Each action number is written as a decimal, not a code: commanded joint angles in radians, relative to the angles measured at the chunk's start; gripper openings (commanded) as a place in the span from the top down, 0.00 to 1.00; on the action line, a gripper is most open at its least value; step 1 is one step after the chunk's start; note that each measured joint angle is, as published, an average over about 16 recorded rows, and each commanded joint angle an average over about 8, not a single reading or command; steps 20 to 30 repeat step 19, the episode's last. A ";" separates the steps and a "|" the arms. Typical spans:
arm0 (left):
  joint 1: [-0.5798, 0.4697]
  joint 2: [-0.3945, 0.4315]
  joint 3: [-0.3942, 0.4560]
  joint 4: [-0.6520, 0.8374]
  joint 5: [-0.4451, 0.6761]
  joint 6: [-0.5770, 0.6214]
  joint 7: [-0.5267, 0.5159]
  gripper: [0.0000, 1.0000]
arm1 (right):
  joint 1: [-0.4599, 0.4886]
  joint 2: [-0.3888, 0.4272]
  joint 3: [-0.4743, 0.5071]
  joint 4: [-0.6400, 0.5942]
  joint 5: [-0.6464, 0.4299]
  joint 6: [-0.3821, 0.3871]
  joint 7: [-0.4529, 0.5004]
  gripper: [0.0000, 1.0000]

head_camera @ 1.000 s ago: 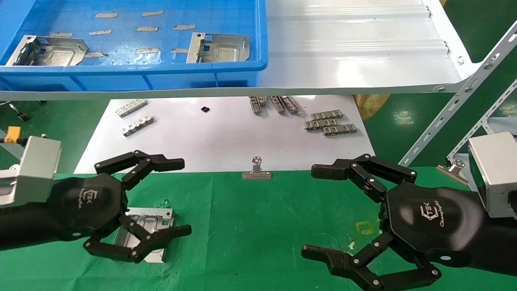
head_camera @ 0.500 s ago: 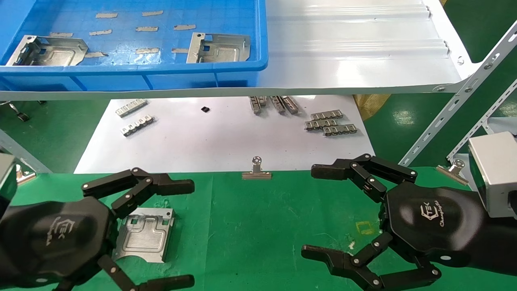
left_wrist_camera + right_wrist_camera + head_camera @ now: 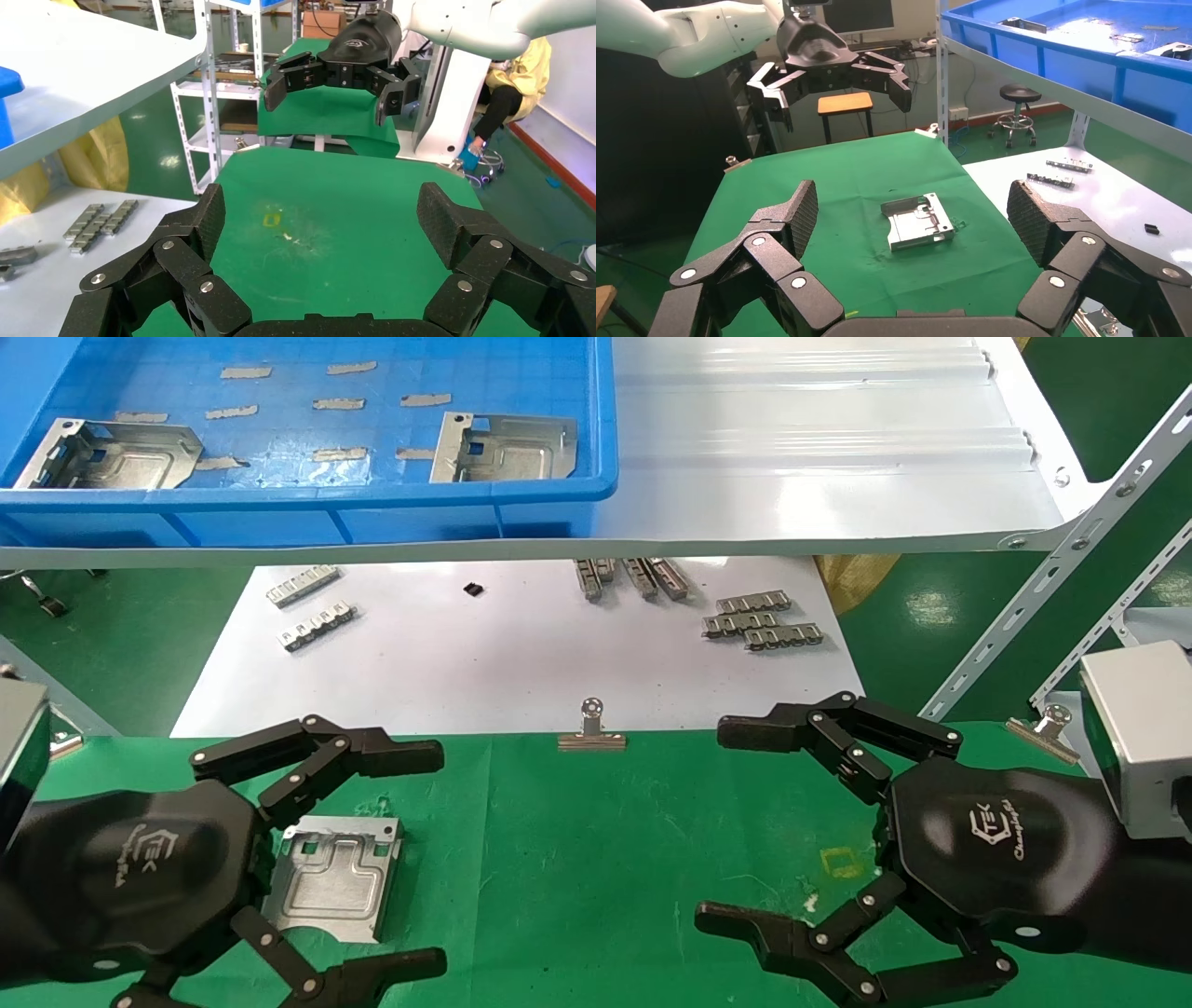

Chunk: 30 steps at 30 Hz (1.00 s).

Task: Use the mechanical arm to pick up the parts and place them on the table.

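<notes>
One silver stamped part point(image 3: 335, 877) lies flat on the green cloth table point(image 3: 596, 859); it also shows in the right wrist view point(image 3: 921, 222). Two more parts point(image 3: 112, 453) point(image 3: 507, 447) lie in the blue bin. My left gripper point(image 3: 424, 861) is open and empty. It is raised above the table, with the part between and below its spread fingers. The left wrist view shows only green cloth between its fingertips point(image 3: 205, 221). My right gripper point(image 3: 722, 826) is open and empty over the cloth at the right, beside a yellow square mark point(image 3: 843, 862).
The blue bin point(image 3: 372, 519) stands on a glossy white shelf point(image 3: 819, 477) overhanging the back. Below it, a white sheet point(image 3: 484, 654) carries grey toothed strips point(image 3: 759, 621). Binder clips point(image 3: 591, 733) point(image 3: 1043, 724) sit at the cloth's far edge. A slotted metal rack post point(image 3: 1052, 579) rises at the right.
My left gripper has drawn back toward me and to the left, leaving the part uncovered and lying on the cloth. The right arm has not moved.
</notes>
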 commanded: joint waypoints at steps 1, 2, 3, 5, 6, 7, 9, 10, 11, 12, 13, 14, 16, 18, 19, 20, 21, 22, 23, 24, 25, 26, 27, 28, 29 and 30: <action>-0.002 0.001 0.002 0.004 0.001 0.000 0.002 0.00 | 0.000 0.000 0.000 0.000 0.000 0.000 0.000 0.00; -0.003 0.001 0.003 0.005 0.002 0.000 0.002 0.00 | 0.000 0.000 0.000 0.000 0.000 0.000 0.000 0.00; -0.003 0.001 0.003 0.006 0.002 0.000 0.003 0.00 | 0.000 0.000 0.000 0.000 0.000 0.000 0.000 0.00; -0.004 0.002 0.004 0.008 0.003 0.001 0.004 0.00 | 0.000 0.000 0.000 0.000 0.000 0.000 0.000 0.00; -0.005 0.002 0.005 0.009 0.003 0.001 0.004 0.00 | 0.000 0.000 0.000 0.000 0.000 0.000 0.000 0.00; -0.005 0.002 0.005 0.010 0.004 0.001 0.004 0.00 | 0.000 0.000 0.000 0.000 0.000 0.000 0.000 0.00; -0.006 0.003 0.006 0.012 0.004 0.001 0.005 0.00 | 0.000 0.000 0.000 0.000 0.000 0.000 0.000 0.00; -0.006 0.003 0.006 0.012 0.005 0.001 0.005 0.00 | 0.000 0.000 0.000 0.000 0.000 0.000 0.000 0.00; -0.007 0.003 0.006 0.013 0.005 0.001 0.006 0.00 | 0.000 0.000 0.000 0.000 0.000 0.000 0.000 0.00; -0.007 0.003 0.007 0.013 0.005 0.001 0.006 0.00 | 0.000 0.000 0.000 0.000 0.000 0.000 0.000 0.00; -0.007 0.003 0.007 0.014 0.005 0.001 0.006 0.00 | 0.000 0.000 0.000 0.000 0.000 0.000 0.000 0.00; -0.008 0.003 0.007 0.014 0.005 0.001 0.007 0.00 | 0.000 0.000 0.000 0.000 0.000 0.000 0.000 0.00; -0.008 0.003 0.008 0.015 0.006 0.001 0.007 0.00 | 0.000 0.000 0.000 0.000 0.000 0.000 0.000 0.00; -0.008 0.003 0.008 0.016 0.006 0.001 0.007 0.00 | 0.000 0.000 0.000 0.000 0.000 0.000 0.000 0.00; -0.008 0.003 0.008 0.016 0.006 0.001 0.007 0.00 | 0.000 0.000 0.000 0.000 0.000 0.000 0.000 0.00; -0.008 0.003 0.008 0.016 0.006 0.001 0.007 0.00 | 0.000 0.000 0.000 0.000 0.000 0.000 0.000 0.00; -0.008 0.003 0.008 0.016 0.006 0.001 0.007 0.00 | 0.000 0.000 0.000 0.000 0.000 0.000 0.000 0.00; -0.008 0.003 0.008 0.016 0.006 0.001 0.007 0.00 | 0.000 0.000 0.000 0.000 0.000 0.000 0.000 0.00; -0.008 0.003 0.008 0.016 0.006 0.001 0.007 0.00 | 0.000 0.000 0.000 0.000 0.000 0.000 0.000 0.00; -0.008 0.003 0.008 0.016 0.006 0.001 0.007 0.00 | 0.000 0.000 0.000 0.000 0.000 0.000 0.000 0.00; -0.008 0.003 0.008 0.016 0.006 0.001 0.007 0.00 | 0.000 0.000 0.000 0.000 0.000 0.000 0.000 0.00; -0.008 0.003 0.008 0.016 0.006 0.001 0.007 0.00 | 0.000 0.000 0.000 0.000 0.000 0.000 0.000 0.00; -0.008 0.003 0.008 0.016 0.006 0.001 0.007 0.00 | 0.000 0.000 0.000 0.000 0.000 0.000 0.000 0.00; -0.008 0.003 0.008 0.016 0.006 0.001 0.007 0.00 | 0.000 0.000 0.000 0.000 0.000 0.000 0.000 0.00; -0.008 0.003 0.008 0.016 0.006 0.001 0.007 0.00 | 0.000 0.000 0.000 0.000 0.000 0.000 0.000 0.00; -0.008 0.003 0.008 0.016 0.006 0.001 0.007 0.00 | 0.000 0.000 0.000 0.000 0.000 0.000 0.000 0.00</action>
